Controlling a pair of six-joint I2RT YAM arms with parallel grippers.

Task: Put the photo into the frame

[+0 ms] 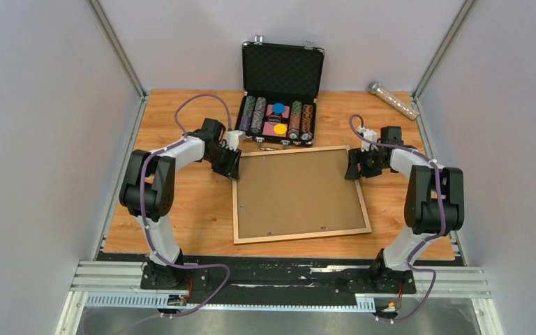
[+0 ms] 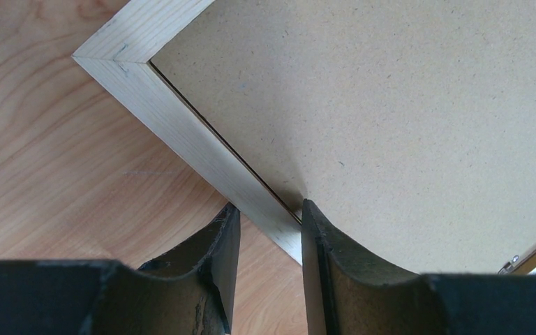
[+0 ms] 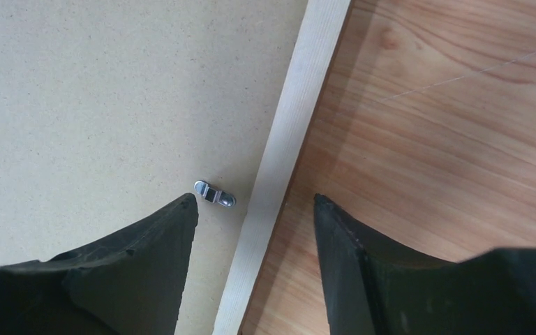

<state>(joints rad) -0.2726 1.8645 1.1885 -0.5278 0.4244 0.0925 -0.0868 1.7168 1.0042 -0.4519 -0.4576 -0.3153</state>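
The frame lies back-up in the middle of the table, with a brown fibreboard backing panel filling it. The photo is out of view. My left gripper is at the frame's far left corner. In the left wrist view its fingertips pinch the pale wooden rail, one finger on the outer edge and one at the inner edge on the panel. My right gripper is at the right rail near the far corner. It stands open astride the rail, with a gap on both sides.
An open black poker-chip case stands just behind the frame. A clear tube lies at the back right. A small metal turn clip sits on the panel beside the right rail. Grey walls enclose the table.
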